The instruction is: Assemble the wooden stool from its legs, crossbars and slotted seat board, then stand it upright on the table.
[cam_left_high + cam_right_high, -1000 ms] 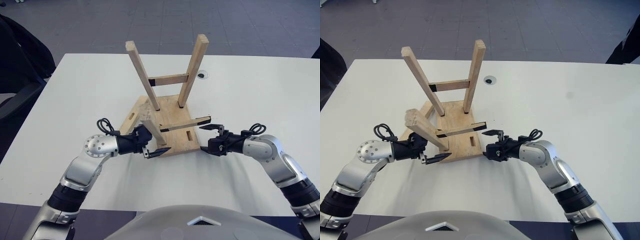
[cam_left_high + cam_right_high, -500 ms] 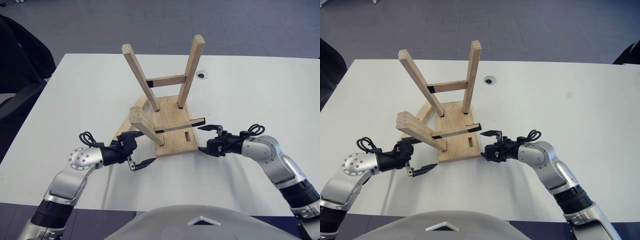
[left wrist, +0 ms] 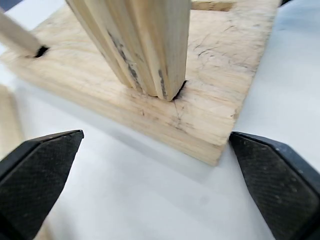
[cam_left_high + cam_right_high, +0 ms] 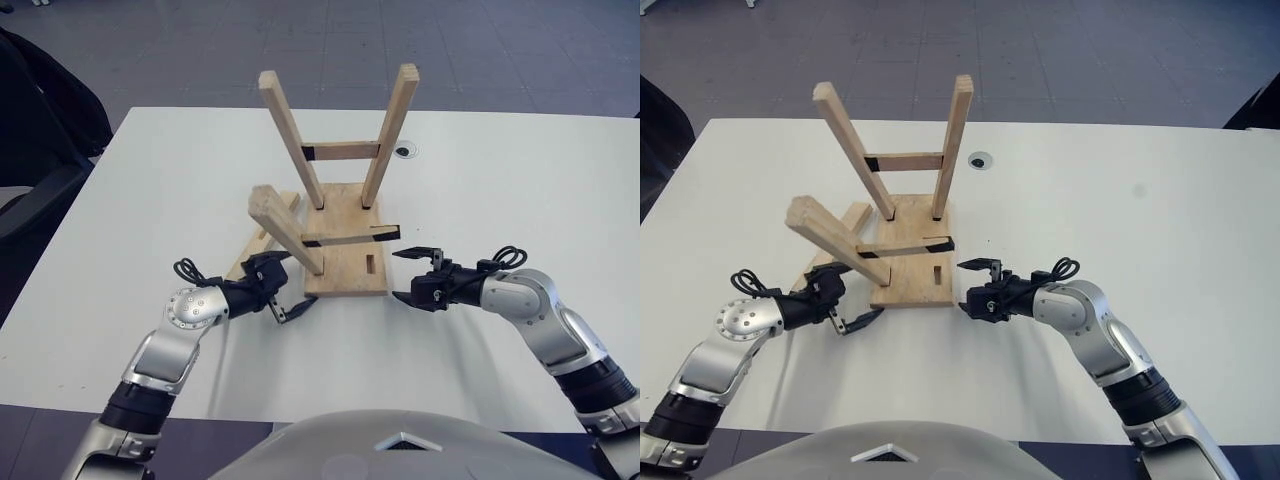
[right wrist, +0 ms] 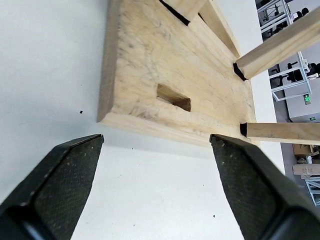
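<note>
Seat board point(image 4: 345, 278): stiff, light, legs point(image 4: 386, 140) likely loose | you should pinch its near edge | left gripper point(image 4: 284, 286), right gripper point(image 4: 408, 275): jaws apart.

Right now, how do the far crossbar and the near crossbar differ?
The far crossbar is held at both ends between the two far legs; the near crossbar joins only the tilted leg, its right end free. The far crossbar's legs rise steeply; the near crossbar's leg leans much lower leftward. Both are pale wood with dark ends.
</note>
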`<state>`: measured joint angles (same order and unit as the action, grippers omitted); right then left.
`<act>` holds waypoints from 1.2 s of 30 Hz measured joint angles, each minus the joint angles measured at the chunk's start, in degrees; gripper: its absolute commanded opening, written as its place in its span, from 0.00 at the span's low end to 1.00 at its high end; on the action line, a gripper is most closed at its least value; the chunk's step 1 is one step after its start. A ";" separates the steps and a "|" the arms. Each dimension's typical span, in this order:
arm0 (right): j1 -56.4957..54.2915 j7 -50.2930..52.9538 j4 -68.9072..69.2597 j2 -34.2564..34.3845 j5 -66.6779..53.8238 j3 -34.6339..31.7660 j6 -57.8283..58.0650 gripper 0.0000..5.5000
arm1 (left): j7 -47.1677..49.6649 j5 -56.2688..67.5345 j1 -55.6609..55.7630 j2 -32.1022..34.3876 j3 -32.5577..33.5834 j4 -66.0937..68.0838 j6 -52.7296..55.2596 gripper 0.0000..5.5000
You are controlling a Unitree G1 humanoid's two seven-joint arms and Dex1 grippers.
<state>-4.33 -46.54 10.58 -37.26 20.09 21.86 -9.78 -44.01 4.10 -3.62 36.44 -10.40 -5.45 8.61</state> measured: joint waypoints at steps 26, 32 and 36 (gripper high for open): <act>0.33 3.37 -1.36 0.04 0.06 -2.65 3.69 0.71 | 18.12 6.45 -15.83 -8.80 17.50 -11.16 13.69 0.55; -0.04 3.53 -1.36 0.08 0.12 -2.65 3.68 0.71 | 16.29 6.24 -15.14 -7.24 16.24 -9.88 15.46 0.49; -0.04 3.72 -1.34 0.10 0.56 -2.64 3.68 0.71 | 17.83 6.24 -14.18 -7.75 17.26 -8.70 15.29 0.39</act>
<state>-4.37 -42.82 9.24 -37.16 20.65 19.22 -6.10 -26.18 10.34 -17.80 28.68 6.87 -14.15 23.89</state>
